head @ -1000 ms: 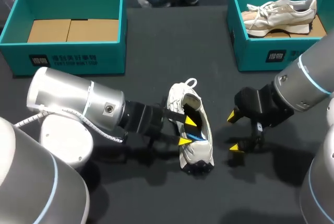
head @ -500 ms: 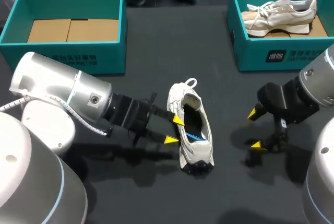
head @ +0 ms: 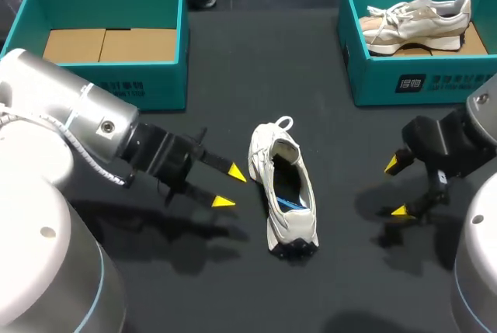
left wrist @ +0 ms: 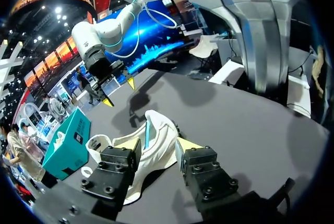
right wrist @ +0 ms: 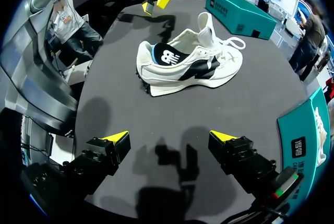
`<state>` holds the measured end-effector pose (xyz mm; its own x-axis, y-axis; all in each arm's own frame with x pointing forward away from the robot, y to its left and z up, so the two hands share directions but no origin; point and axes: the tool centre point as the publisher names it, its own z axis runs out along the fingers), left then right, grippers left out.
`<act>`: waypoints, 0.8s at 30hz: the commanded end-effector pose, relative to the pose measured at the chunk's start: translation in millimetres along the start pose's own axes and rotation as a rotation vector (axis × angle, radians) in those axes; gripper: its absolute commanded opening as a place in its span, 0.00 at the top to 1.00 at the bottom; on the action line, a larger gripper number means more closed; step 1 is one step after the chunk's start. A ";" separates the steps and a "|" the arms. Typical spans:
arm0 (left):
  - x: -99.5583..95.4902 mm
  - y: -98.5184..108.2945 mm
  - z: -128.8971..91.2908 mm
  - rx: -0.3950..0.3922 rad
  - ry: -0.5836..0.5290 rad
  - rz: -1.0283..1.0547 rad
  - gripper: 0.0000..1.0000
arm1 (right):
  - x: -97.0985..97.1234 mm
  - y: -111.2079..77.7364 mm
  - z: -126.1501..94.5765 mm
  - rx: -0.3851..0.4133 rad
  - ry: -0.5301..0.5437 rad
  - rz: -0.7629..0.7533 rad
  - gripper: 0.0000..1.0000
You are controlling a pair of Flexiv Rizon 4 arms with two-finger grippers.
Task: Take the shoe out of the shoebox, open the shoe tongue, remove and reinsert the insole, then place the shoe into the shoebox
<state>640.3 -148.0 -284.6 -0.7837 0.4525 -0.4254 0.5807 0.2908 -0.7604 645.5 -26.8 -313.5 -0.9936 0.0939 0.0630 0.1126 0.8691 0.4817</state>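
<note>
The white-and-black laced sneaker (head: pixel 284 193) stands sole-down on the black table (head: pixel 256 61), its opening upward, likely to expose the insole. The left gripper (head: pixel 231 187) and right gripper (head: pixel 396 188) flank it, the left partly open, the right spread wide, both empty. Beyond, the shoeless teal cardboard shoebox (head: pixel 105 92) probably awaits it.

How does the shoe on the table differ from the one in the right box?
The table shoe is white with black; the box shoe is beige. The table shoe stands on its sole, mouth open upward and toe away from the robot; the box shoe shows its side from above, lying across the right box. Both are laced sneakers.
</note>
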 end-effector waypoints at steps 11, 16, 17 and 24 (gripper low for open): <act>1.0 -8.4 -67.2 0.032 0.147 -0.006 1.00 | 3.0 0.1 -0.6 0.003 -0.005 0.000 0.00; -1.4 -10.7 -75.4 0.023 0.150 0.012 1.00 | 3.0 0.1 -0.6 0.003 -0.005 0.000 0.00; -1.4 -10.7 -75.4 0.023 0.150 0.012 1.00 | 3.0 0.1 -0.6 0.003 -0.005 0.000 0.00; -1.4 -10.7 -75.4 0.023 0.150 0.012 1.00 | 3.0 0.1 -0.6 0.003 -0.005 0.000 0.00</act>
<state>653.8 -88.9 -238.6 -0.7338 0.5787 -0.3560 0.5814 0.2638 -0.7696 644.5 -27.0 -313.2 -0.9937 0.0937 0.0611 0.1115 0.8694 0.4814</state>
